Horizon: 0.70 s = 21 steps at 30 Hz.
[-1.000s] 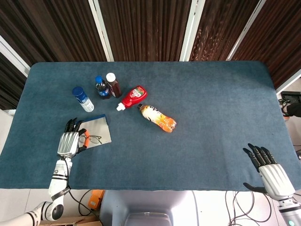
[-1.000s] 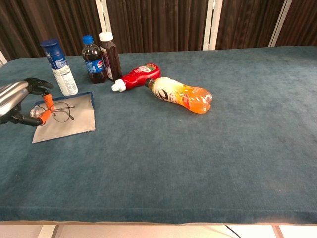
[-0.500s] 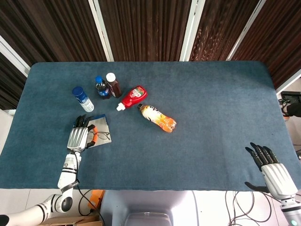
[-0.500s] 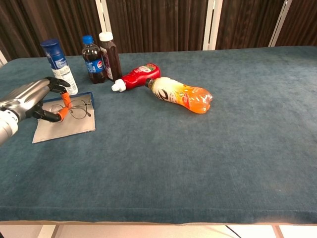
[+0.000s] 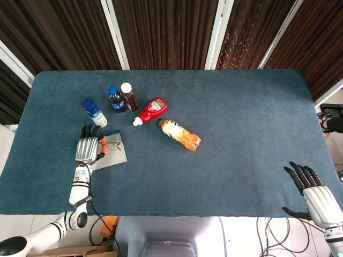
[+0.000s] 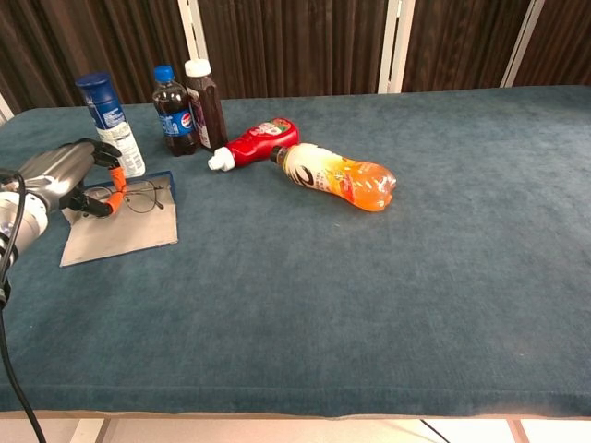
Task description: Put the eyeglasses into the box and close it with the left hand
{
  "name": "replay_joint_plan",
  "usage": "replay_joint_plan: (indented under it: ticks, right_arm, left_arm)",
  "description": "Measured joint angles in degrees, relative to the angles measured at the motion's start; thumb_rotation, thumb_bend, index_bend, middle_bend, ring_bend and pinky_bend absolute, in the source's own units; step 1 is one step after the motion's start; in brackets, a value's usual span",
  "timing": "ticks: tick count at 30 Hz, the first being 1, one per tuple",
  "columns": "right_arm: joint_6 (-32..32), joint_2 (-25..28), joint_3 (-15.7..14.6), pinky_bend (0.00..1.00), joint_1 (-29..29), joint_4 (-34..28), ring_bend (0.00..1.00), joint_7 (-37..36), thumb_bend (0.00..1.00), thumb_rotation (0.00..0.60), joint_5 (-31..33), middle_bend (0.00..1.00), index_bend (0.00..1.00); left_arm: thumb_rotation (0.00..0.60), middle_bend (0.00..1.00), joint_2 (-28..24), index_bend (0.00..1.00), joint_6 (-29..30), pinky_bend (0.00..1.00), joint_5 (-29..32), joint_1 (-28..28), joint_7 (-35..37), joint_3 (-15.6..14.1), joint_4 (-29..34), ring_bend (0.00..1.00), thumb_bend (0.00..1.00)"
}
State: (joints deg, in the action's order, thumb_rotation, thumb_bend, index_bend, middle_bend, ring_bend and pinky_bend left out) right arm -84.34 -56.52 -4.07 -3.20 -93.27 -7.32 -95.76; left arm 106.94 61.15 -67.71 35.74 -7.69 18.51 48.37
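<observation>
Thin wire-framed eyeglasses (image 5: 111, 145) (image 6: 140, 196) hang just above the far end of the box (image 5: 117, 156) (image 6: 120, 236). The box lies open and flat on the blue table: a grey panel with a dark blue far edge. My left hand (image 5: 88, 150) (image 6: 66, 174) pinches the middle of the glasses with its orange-tipped fingers (image 6: 114, 196), over the box's left part. My right hand (image 5: 316, 196) hovers open off the table's near right corner, holding nothing; the chest view does not show it.
Behind the box stand a blue-capped spray can (image 5: 94, 112) (image 6: 111, 115), a cola bottle (image 5: 116, 99) (image 6: 173, 113) and a dark bottle with a white cap (image 5: 128, 96) (image 6: 205, 106). A red ketchup bottle (image 5: 151, 111) (image 6: 259, 143) and an orange drink bottle (image 5: 179, 134) (image 6: 340, 175) lie mid-table.
My left hand has carried the eyeglasses right over the box, then a little farther back toward the spray can. The right hand has drifted slightly up and right.
</observation>
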Motion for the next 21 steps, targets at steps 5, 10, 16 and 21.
replay_joint_plan:
  ticks: [5, 10, 16, 21]
  right_arm:
    - [-0.04, 0.03, -0.01, 0.00, 0.02, 0.05, 0.00, -0.14, 0.15, 0.600, -0.11, 0.00, 0.00]
    - [0.08, 0.06, -0.12, 0.00, -0.01, 0.09, 0.00, -0.17, 0.15, 0.600, -0.33, 0.00, 0.00]
    - [0.07, 0.11, -0.11, 0.00, 0.00, 0.06, 0.00, -0.28, 0.15, 0.600, -0.35, 0.00, 0.00]
    - [0.10, 0.14, -0.13, 0.00, -0.06, 0.07, 0.00, -0.46, 0.15, 0.600, -0.52, 0.00, 0.00]
  left_arm:
    - [0.600, 0.14, 1.37, 0.65, -1.07, 0.01, 0.97, 0.98, 0.29, 0.36, -3.95, 0.01, 0.49]
    - [0.600, 0.14, 2.97, 0.61, -2.14, 0.00, 1.72, 1.92, 0.64, 0.56, -8.40, 0.01, 0.49]
    - [0.600, 0.12, 4.40, 0.46, -2.46, 0.00, 1.89, 2.67, 2.02, 0.62, -11.96, 0.01, 0.47]
    - [0.600, 0.11, 5.20, 0.33, -1.41, 0.00, 1.12, 2.84, 3.17, 0.23, -14.02, 0.01, 0.42]
